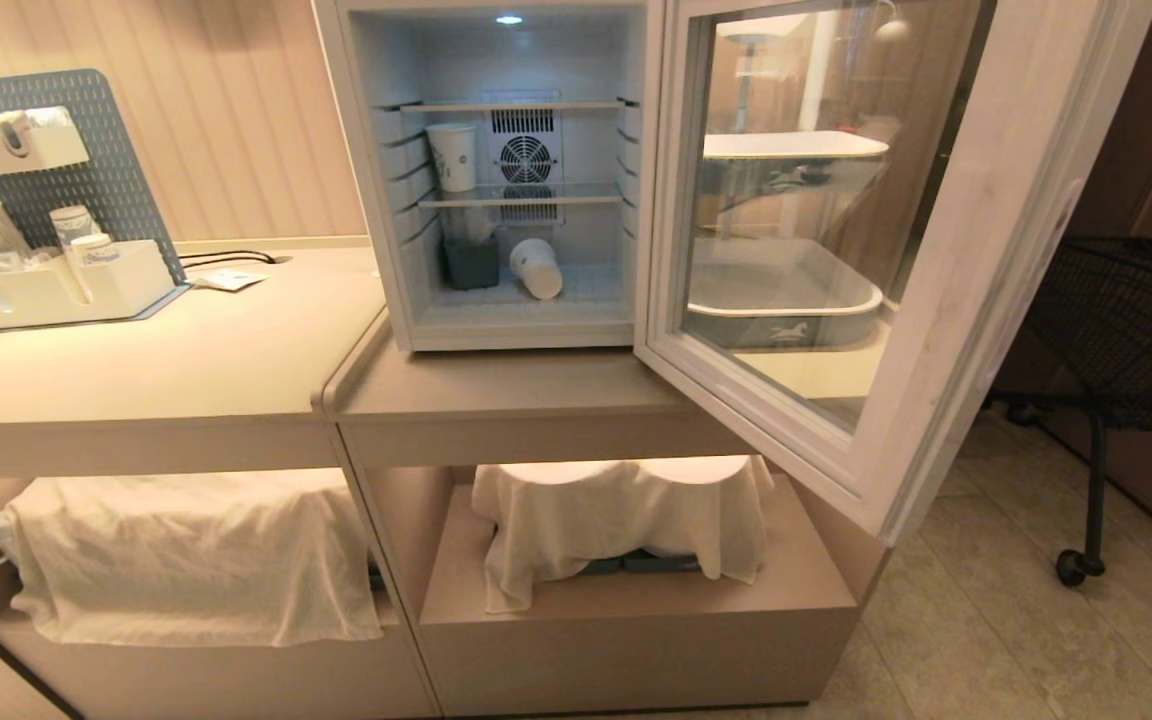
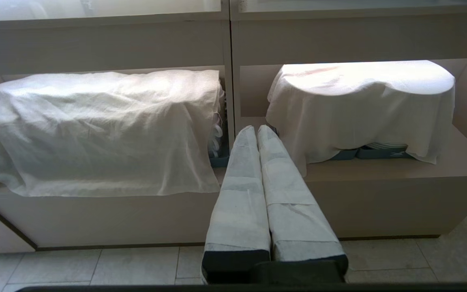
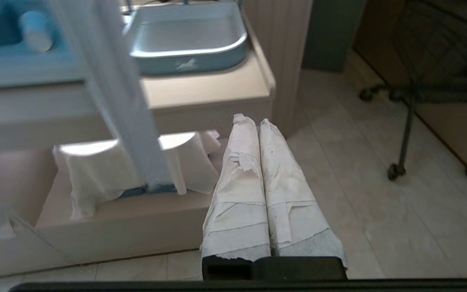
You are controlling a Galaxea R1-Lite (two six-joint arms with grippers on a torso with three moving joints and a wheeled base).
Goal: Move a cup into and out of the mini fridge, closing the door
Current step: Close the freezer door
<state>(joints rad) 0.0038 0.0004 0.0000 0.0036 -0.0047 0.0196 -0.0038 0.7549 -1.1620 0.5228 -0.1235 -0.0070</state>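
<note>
Light, crushable cup (image 1: 452, 156) upright on fridge's left shelf.
Grip mid-wall gently; left gripper (image 2: 257, 130) and right gripper (image 3: 253, 121) both clenched, empty.

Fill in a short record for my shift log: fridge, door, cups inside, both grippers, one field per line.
fridge: mini fridge on the counter, interior light on
door: door swung wide open to the right
upright cup: cup standing on the middle shelf, left side
tipped cup: second cup lying on its side on the fridge floor
left gripper: left gripper shut, empty, low before the cloth-covered shelves
right gripper: right gripper shut, empty, to the right of the open door
</note>
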